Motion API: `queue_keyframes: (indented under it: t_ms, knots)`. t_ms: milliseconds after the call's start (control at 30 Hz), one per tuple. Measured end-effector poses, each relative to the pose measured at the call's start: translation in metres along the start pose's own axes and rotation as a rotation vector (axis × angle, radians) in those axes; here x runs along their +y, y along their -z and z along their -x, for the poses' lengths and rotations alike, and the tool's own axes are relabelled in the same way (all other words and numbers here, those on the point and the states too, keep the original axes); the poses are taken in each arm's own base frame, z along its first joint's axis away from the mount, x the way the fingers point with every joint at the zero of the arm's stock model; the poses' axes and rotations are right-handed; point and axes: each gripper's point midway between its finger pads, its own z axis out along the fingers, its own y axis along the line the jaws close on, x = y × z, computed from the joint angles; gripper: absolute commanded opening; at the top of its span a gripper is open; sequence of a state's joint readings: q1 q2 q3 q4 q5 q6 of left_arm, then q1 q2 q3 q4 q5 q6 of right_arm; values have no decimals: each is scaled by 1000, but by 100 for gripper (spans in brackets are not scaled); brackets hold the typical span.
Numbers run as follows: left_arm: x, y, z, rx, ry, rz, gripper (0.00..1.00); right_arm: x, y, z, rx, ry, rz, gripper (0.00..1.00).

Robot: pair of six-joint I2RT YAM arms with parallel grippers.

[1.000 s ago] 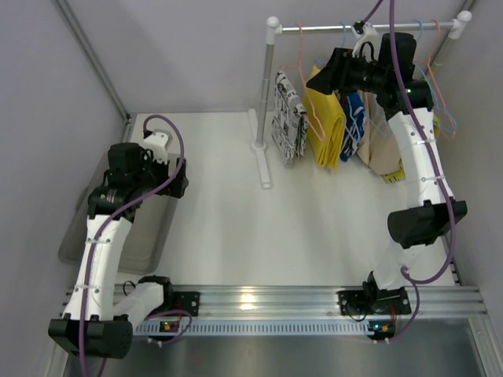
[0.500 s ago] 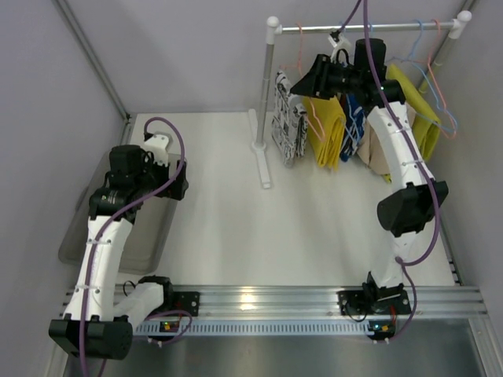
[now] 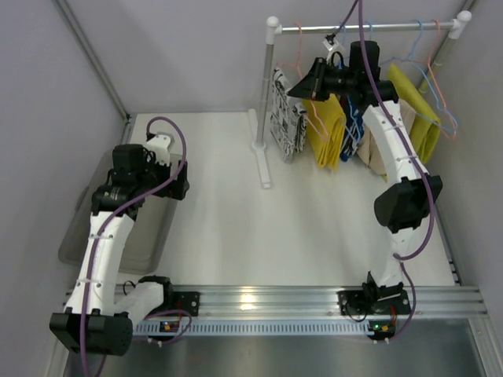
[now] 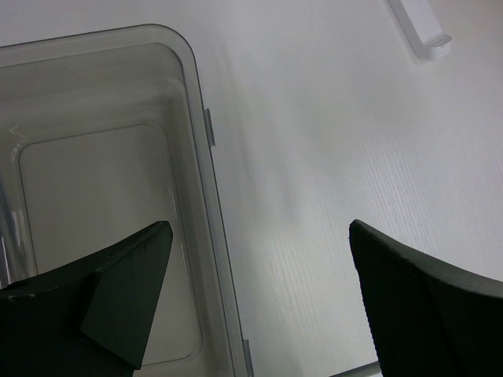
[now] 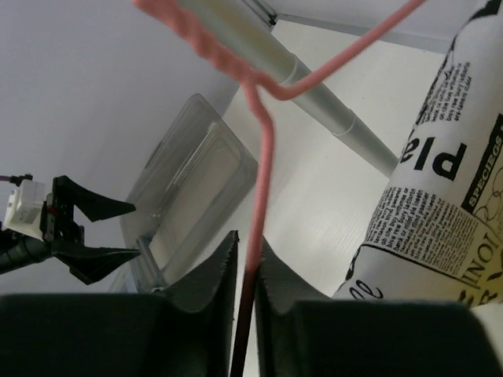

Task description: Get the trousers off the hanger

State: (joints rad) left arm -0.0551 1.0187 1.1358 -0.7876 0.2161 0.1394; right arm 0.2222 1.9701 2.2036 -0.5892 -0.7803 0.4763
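Note:
Three trousers hang from the rail (image 3: 369, 27): black-and-white print (image 3: 287, 118), bright yellow (image 3: 326, 129) and blue (image 3: 354, 126). My right gripper (image 3: 302, 88) is up at the rail's left part, between the print and yellow pairs. In the right wrist view its jaws (image 5: 246, 259) are shut on the thin wire of a pink hanger (image 5: 263, 157), with the print trousers (image 5: 440, 220) just to the right. My left gripper (image 4: 259, 236) stands open and holds nothing, over the rim of the clear bin (image 4: 196, 94).
The rack's post (image 3: 267, 86) and foot (image 3: 262, 161) stand at the back centre. A beige cloth (image 3: 385, 157) and an olive-yellow cloth (image 3: 420, 118) hang further right, with several other wire hangers. The clear bin (image 3: 86, 228) lies at the left.
My right arm has swung left along the rail, from over the bright yellow trousers to the pink hanger, and its jaws have closed on the wire. The left arm has barely moved.

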Motion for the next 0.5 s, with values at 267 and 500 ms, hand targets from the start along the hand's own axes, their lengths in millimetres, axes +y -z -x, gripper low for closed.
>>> queue_keyframes:
  t_ms: [267,500]
  knots:
    - [0,-1,-1,5,1,-5,99,0,-4,-3,7,-56,32,0]
    - [-4,-2,0,3,20,-25,99,9,-3,10,-31,-143,99,0]
